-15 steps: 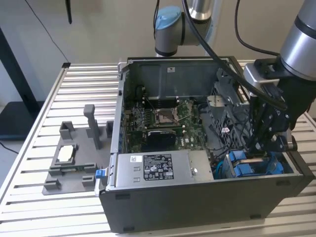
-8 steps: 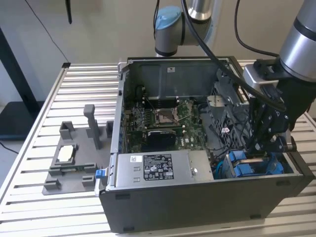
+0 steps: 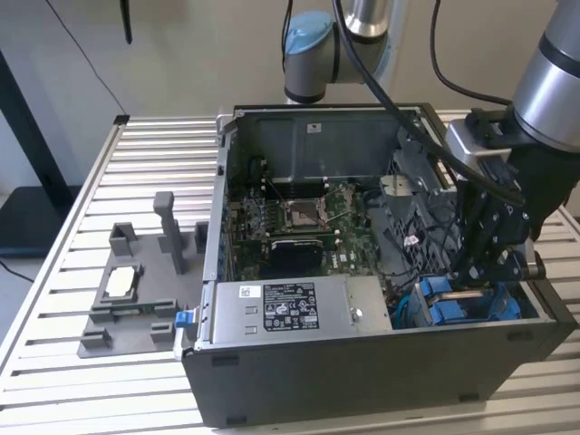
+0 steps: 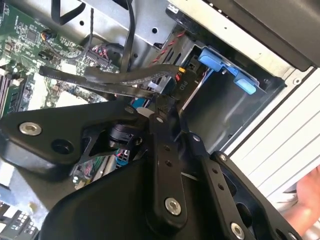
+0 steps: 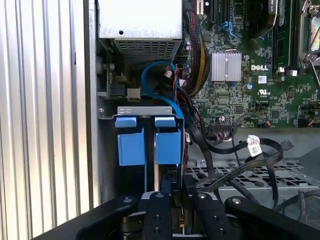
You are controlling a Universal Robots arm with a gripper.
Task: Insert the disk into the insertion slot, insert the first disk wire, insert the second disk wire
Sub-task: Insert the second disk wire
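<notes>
The gripper (image 3: 476,276) is deep inside the black computer box (image 3: 362,381). In the second wrist view its two fingers (image 4: 159,117) come close together at the tips. They look pinched on a small black wire plug (image 4: 172,85), but I am not fully sure, because the tips are partly hidden.

The disk (image 5: 131,147) sits right in front of the fingers. It is already inside the insertion slot (image 5: 145,111), the grey metal cage. Its blue frame and two blue end tabs are what you see. In the second wrist view a blue tab (image 4: 220,62) pokes out just past the fingertips, and the grey wall of the slot (image 4: 225,110) is beside them. In the exterior view the blue frame (image 3: 449,308) lies just under the gripper.

Black wires (image 5: 235,150) loop to one side of the fingers, near them but not touching the disk.

The disk is likely hard and a bit heavy. It should not be bumped. Its blue frame is the best spot to hold, not the metal face.

The wire is probably soft and floppy, so it bends away if you push the cord. Its plug is small and stiff. I think the plug body is the right place to pinch, straight and snug, so it does not twist or slip.
</notes>
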